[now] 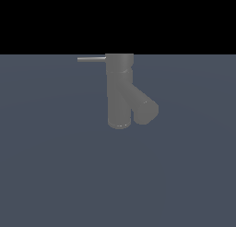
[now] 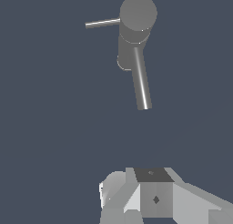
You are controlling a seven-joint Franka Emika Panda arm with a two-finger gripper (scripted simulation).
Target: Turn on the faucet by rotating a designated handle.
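Just one faucet (image 1: pixel 120 90), matte grey and Y-shaped, standing upright on a flat slate-blue floor (image 1: pixel 55 175) near the middle of the exterior view; one thick spout branching toward 4 o'clock from the body. One handle (image 1: pixel 91 59), a thin pale rod, projecting from the cap toward 9 o'clock, level and free of any contact. No arm or gripper anywhere in the exterior view. Seen only from the wrist view: the cap's round top of the faucet (image 2: pixel 138 13), the handle (image 2: pixel 102 23) sticking out sideways from it, and one gripper (image 2: pixel 136 198), white and grey, well apart from the faucet, touching nothing. Fingertips cut off by the frame edge, so open or closed cannot be told
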